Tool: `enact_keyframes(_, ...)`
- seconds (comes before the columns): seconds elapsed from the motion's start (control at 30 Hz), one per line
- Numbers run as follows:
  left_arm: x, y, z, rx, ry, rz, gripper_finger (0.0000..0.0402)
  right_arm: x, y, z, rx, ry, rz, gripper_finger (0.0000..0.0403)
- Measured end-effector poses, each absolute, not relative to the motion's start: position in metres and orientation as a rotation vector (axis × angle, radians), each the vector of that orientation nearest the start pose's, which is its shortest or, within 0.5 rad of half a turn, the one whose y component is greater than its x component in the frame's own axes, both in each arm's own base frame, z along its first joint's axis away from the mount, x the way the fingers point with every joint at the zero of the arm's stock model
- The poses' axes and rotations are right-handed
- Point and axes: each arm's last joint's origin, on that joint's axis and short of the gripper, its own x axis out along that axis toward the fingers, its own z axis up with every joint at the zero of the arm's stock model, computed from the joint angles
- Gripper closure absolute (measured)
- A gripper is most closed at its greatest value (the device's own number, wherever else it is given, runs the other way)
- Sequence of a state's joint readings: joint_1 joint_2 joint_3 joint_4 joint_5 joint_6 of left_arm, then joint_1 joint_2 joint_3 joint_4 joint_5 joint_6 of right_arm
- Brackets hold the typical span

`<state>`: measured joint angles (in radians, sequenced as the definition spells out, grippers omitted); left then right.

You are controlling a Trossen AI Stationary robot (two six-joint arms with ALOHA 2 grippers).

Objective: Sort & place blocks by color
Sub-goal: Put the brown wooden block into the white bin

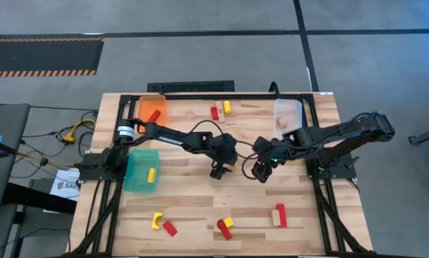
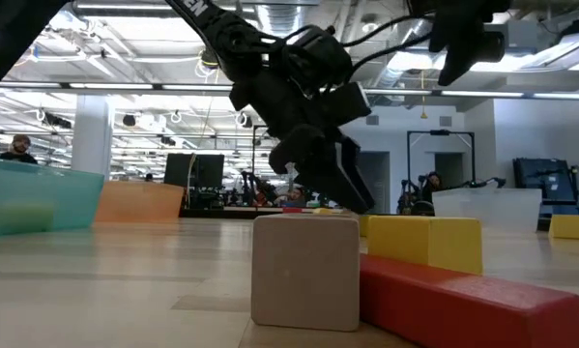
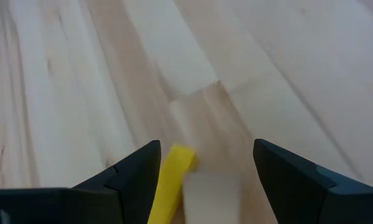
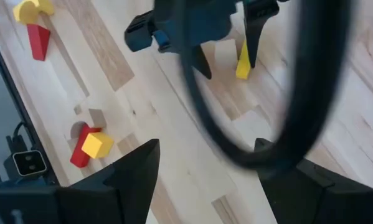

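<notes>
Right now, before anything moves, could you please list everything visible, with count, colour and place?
table: one, pale wood, black frame
orange bin: one, back left
teal bin: one, left side
clear bin: one, back right
red blocks: five; one in orange bin, one back centre, three front
yellow blocks: five; one in teal bin, one back centre, two front, one between left tool's fingers
pale wood blocks: at least three; front right, under left tool, in clear bin
left tool: open, centre
right tool: open, empty, alongside
</notes>
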<state>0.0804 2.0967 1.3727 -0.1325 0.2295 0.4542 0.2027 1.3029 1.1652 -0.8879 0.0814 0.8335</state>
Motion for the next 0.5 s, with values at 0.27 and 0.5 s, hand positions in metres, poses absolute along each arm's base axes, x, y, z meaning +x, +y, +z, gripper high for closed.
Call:
enact_keyframes(0.27, 0.4319, 0.0344, 0.1378, 0.259, 0.859, -0.351, 0.0165, 0.245, 0.0475, 0.3003, 0.588, 1.009, -0.314, 0.0121)
enact_keyframes(0.5, 0.4322, 0.034, 0.1381, 0.268, 0.853, -0.356, 0.0208, 0.245, 0.0467, 0.3003, 0.568, 1.0, -0.327, 0.0121)
